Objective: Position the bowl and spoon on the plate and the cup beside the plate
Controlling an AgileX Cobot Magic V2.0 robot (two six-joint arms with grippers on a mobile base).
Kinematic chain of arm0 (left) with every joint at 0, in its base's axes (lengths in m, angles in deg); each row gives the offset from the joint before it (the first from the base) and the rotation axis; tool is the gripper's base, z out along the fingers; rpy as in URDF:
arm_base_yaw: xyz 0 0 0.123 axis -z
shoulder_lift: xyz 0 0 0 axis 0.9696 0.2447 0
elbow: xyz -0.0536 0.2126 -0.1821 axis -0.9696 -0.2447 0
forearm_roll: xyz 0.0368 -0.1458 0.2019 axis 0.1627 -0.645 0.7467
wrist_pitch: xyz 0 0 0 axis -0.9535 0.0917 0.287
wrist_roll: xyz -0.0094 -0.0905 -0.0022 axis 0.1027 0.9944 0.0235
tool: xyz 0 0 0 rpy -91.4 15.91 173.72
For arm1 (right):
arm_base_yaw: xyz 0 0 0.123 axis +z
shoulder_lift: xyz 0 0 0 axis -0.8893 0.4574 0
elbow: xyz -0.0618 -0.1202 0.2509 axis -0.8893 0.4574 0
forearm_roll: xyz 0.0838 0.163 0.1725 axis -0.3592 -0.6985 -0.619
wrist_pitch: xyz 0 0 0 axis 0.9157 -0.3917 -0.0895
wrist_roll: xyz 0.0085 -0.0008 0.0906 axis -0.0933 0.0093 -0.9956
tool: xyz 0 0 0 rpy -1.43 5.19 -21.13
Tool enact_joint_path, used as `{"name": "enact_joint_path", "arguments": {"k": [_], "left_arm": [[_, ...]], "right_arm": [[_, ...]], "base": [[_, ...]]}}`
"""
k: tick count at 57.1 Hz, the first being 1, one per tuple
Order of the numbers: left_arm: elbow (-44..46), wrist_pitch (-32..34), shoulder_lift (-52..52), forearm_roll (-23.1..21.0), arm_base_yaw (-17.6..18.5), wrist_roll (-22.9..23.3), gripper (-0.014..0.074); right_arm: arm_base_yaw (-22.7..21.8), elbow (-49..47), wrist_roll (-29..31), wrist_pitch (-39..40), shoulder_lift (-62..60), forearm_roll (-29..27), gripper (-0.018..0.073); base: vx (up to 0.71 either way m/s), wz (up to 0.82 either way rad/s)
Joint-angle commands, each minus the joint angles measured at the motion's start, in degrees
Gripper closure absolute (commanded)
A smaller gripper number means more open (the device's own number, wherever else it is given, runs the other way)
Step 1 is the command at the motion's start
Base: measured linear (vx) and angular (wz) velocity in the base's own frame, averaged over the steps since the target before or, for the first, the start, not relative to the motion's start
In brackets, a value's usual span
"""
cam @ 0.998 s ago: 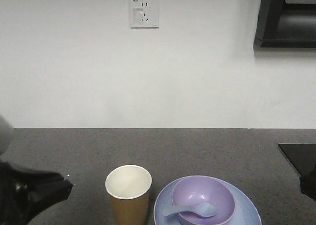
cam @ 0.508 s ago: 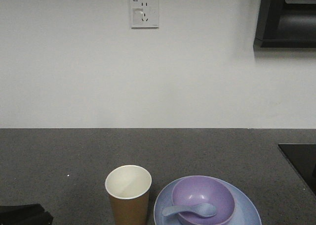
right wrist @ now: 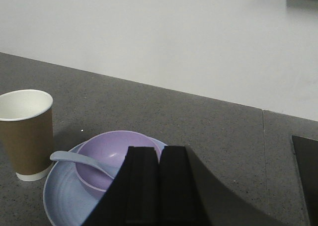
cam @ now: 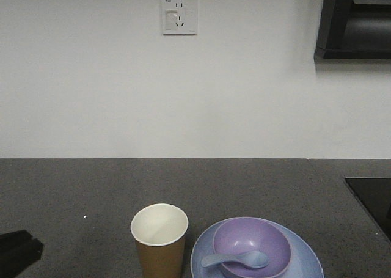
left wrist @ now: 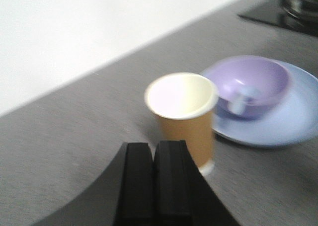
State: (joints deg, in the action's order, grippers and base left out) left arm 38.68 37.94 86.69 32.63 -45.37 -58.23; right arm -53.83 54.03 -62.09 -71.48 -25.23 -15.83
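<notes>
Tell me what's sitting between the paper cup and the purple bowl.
Only the near rim of the plate separates the cup from the bowl, with the spoon handle reaching over it, shown clearest in the right wrist view.

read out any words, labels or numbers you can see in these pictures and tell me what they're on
Small dark marking at the top left corner of the wall socket: too small to read.
The cup, bowl, spoon and plate show no text in any view.
</notes>
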Motion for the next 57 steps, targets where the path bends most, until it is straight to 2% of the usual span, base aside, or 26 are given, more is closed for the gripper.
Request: {"name": "enact_joint_path", "arguments": {"k": [1, 6, 12, 21, 26, 30, 34, 57], "left_arm": [[-4.11, 14.68, -3.63, -1.7, -5.24, 0.02, 0.06], [-11.34, 19.68, -9.42, -4.86, -11.27, 0.02, 0.06], [-20.29, 20.62, -17.96, -7.07, -17.77, -0.08, 0.06], [-30.87, 20.51, -30.58, -7.07, -23.9, -0.08, 0.06], [-34.74, 20.07, -36.17, -7.07, -25.25, -0.12, 0.06], [-34.46, 14.09, -39.62, -6.58, -25.64, -0.9, 0.06], [-34.58, 11.89, -41.1, -6.48, -25.64, -3.45, 0.06], [-34.58, 11.73, -40.68, -6.63, -25.64, -4.06, 0.06]], "right_arm": [[-0.16, -1.71, 0.63, 4.78, 0.13, -0.51, 0.0571], [-0.16, -1.71, 0.63, 4.78, 0.13, -0.51, 0.0571], [-0.16, -1.71, 0.63, 4.78, 0.13, -0.51, 0.0571], [-0.16, -1.71, 0.63, 4.78, 0.13, -0.51, 0.0571], [-0.16, -1.71, 0.63, 4.78, 0.13, -0.51, 0.0571], [-0.16, -1.71, 0.63, 4.78, 0.13, -0.51, 0.0571], [-0.16, -1.71, 0.63, 4.78, 0.13, -0.51, 0.0571], [-0.16, -1.71, 0.63, 4.39, 0.12, -0.5, 0.0569]], "base": [[0.0, 0.0], [0.0, 0.0], [0.0, 0.0], [0.0, 0.0], [0.0, 0.0], [0.0, 0.0], [0.0, 0.0], [0.0, 0.0]]}}
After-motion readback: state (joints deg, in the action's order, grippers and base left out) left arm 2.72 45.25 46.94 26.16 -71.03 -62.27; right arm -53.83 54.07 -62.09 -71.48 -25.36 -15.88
